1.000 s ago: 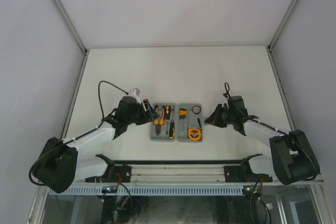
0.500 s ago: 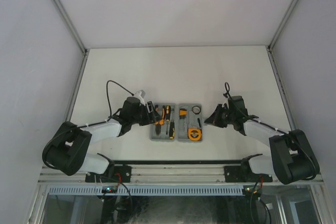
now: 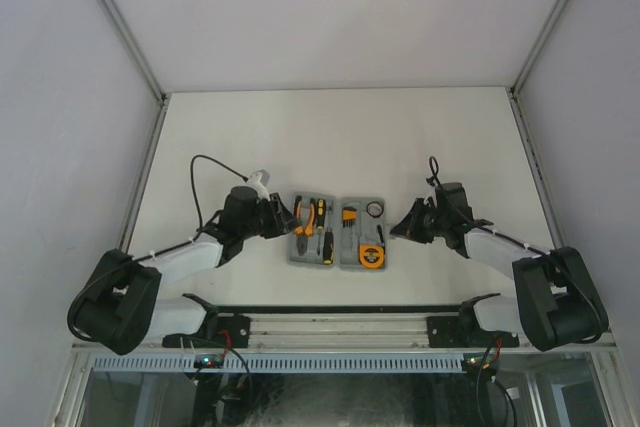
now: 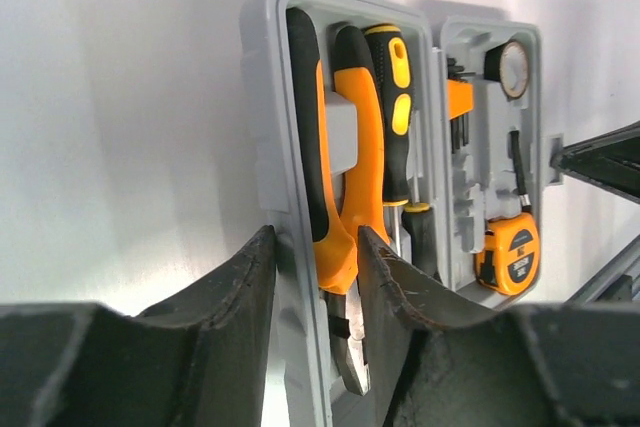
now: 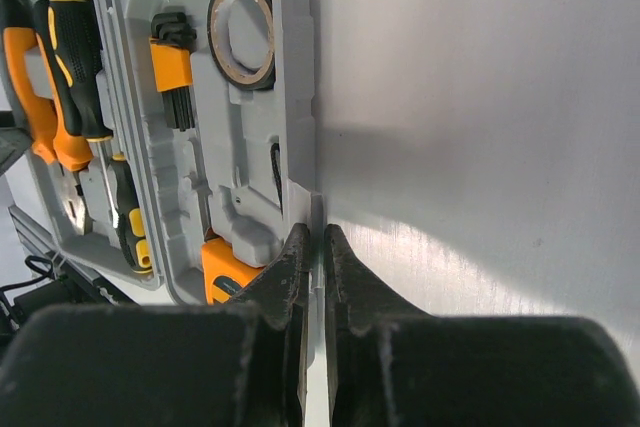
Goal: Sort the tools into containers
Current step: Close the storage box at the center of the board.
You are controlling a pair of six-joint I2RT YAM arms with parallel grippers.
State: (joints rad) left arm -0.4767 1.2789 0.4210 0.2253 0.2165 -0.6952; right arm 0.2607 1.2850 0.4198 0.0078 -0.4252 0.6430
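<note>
The left claw [image 4: 315,239] stands half open astride the left wall of the grey tool case [image 4: 258,77] and a handle of the pliers [image 4: 362,137]; whether it pinches them I cannot tell. The right claw [image 5: 313,235] is closed on the latch tab at the case's right rim

Grey tool case [image 4: 262,127] on white table [image 3: 330,137]

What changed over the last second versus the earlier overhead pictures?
The left arm swung its elbow inward, then back out. The left gripper barely moved, staying at the left edge of the flat grey plastic tool case. Nothing was visibly grasped or released. The right gripper, case and orange-and-black tools stayed put.
</note>
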